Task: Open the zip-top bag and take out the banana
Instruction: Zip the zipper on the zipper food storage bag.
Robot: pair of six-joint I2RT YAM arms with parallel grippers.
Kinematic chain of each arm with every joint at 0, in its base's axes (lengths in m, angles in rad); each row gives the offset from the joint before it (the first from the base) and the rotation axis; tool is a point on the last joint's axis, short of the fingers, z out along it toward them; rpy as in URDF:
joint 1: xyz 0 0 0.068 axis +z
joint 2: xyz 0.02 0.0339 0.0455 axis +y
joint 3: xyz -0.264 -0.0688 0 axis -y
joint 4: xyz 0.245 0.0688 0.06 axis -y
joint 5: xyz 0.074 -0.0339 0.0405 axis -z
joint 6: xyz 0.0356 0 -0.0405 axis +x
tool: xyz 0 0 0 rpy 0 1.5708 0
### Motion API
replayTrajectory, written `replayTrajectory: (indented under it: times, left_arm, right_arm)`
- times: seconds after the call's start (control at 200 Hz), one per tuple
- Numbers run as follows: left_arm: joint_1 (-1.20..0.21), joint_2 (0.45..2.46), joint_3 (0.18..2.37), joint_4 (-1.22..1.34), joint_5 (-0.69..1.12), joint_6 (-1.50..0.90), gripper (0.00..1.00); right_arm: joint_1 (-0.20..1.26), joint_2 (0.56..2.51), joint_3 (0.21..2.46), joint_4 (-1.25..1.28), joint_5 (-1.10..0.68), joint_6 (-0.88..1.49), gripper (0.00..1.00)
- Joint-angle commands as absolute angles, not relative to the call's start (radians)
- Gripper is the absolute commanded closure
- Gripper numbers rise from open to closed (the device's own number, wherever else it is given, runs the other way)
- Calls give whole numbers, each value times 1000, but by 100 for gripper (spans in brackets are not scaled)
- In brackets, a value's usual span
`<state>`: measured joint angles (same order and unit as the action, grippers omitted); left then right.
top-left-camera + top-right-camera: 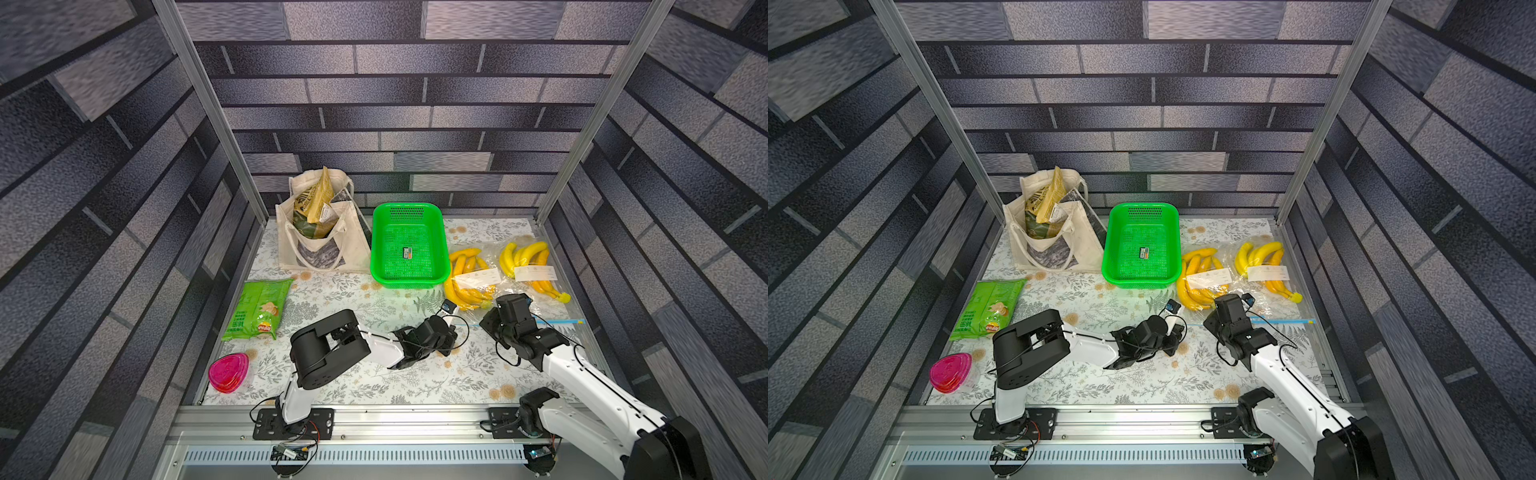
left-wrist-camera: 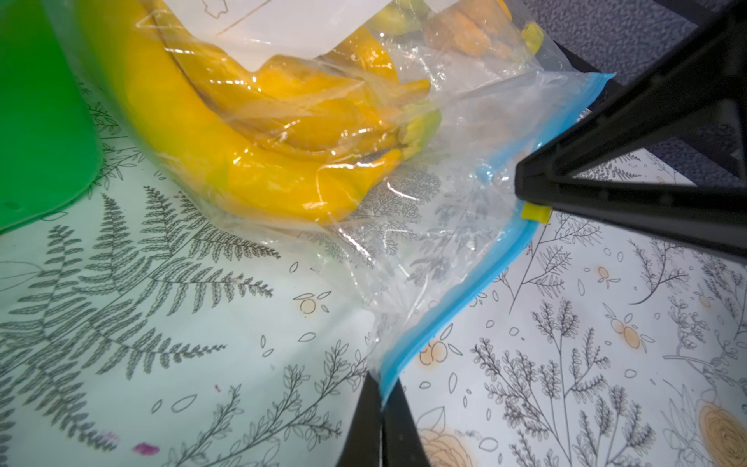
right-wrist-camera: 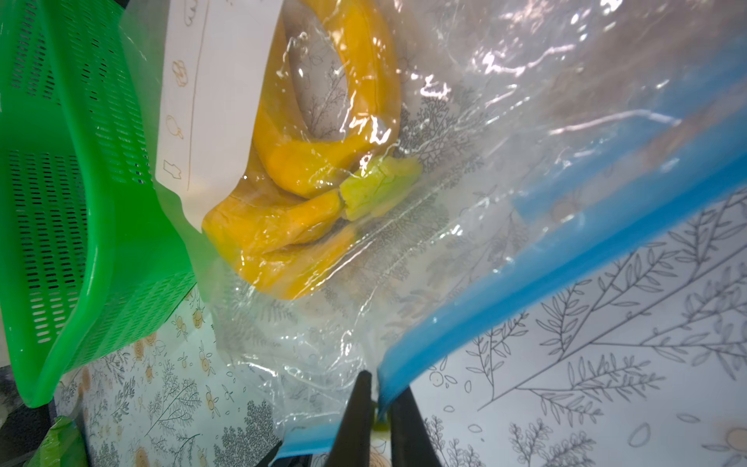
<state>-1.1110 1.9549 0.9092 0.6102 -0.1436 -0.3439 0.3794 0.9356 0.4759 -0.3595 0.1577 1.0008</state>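
Note:
A clear zip-top bag lies flat beside the green basket, and the yellow banana bunch shows through it under a white label. Its blue zip strip faces the front of the table. My left gripper is shut on the end corner of that strip. Farther along the strip, my right gripper is shut on the small yellow slider. In both top views the arms cover the fingertips.
A second clear bag with bananas lies just right of the first. The green basket stands behind the left arm. A cloth tote, a green chip bag and a pink container sit to the left.

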Motion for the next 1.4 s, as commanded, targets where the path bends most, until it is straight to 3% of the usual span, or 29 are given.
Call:
replayTrajectory:
  times: [0.0,0.836,1.392]
  left_arm:
    - [-1091,1926,890,584,-204,-362,100]
    - [-1042,1831,720,614,-264,-380,100]
    - [-1022,1800,646,631,-281,-394,100]
  right_arm:
    - [368,944,467,-380,212,973,89]
    - [361,857,509,-551,401,935,86]
    - [360,819,503,-572,412,919,86]
